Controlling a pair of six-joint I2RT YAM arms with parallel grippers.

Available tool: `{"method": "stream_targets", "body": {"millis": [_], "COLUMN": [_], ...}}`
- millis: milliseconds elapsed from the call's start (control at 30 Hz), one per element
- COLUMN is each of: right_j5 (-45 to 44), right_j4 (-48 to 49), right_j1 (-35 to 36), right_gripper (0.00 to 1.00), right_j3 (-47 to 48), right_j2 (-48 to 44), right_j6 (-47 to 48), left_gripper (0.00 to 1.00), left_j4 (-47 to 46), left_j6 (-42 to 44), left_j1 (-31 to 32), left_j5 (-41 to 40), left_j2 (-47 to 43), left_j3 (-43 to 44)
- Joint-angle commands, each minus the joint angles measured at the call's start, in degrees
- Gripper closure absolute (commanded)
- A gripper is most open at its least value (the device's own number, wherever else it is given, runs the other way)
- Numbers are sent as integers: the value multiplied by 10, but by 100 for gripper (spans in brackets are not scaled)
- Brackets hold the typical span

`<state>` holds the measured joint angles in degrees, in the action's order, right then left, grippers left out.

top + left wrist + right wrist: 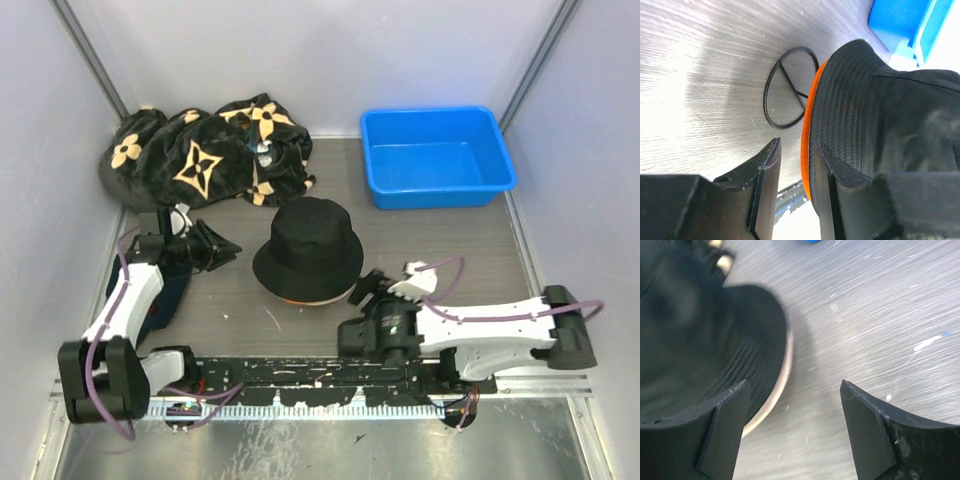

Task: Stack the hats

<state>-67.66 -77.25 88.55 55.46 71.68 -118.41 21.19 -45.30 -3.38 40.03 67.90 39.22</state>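
A black bucket hat (308, 245) sits on top of a pile at the table's middle. An orange brim edge (290, 297) peeks out beneath it, also in the left wrist view (809, 125). A pale cream brim edge (782, 382) shows under the black hat (700, 340) in the right wrist view. The light blue hat is hidden. My left gripper (230, 250) is open a little and empty, just left of the pile. My right gripper (366, 287) is open and empty at the pile's right front, its left finger (725, 425) over the black brim.
A blue bin (435, 155) stands at the back right. A black cloth with tan flowers (200, 155) lies heaped at the back left. A dark navy garment (165, 300) lies under the left arm. A thin black ring (790, 87) lies on the table beside the pile.
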Motion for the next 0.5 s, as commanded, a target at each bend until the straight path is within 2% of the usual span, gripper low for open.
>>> {"method": "stream_targets", "body": {"millis": [0, 100, 200, 367, 400, 433, 467], "right_j5": [-8, -38, -9, 57, 84, 116, 148], "right_j4": [-56, 41, 223, 401, 444, 482, 522], "right_j1": [-93, -166, -254, -371, -397, -428, -459], "right_gripper": [21, 19, 17, 5, 4, 4, 2], "right_j3": [-46, -73, -95, -132, -146, -159, -178], "right_j2": [-125, -202, -226, -187, -182, -181, -189], "right_j6": [7, 192, 520, 751, 791, 817, 841], "left_gripper": [58, 51, 48, 38, 7, 1, 2], "left_j4": [83, 108, 103, 67, 66, 64, 64], "left_j6": [30, 42, 42, 35, 39, 46, 52], "left_j1": [-2, -5, -7, -7, -7, -7, -7], "left_j5": [-151, -187, -195, -213, -219, -225, -234], "left_j2": [-86, -85, -61, -60, -58, -55, -50], "left_j3": [36, 50, 56, 62, 69, 77, 86]}}
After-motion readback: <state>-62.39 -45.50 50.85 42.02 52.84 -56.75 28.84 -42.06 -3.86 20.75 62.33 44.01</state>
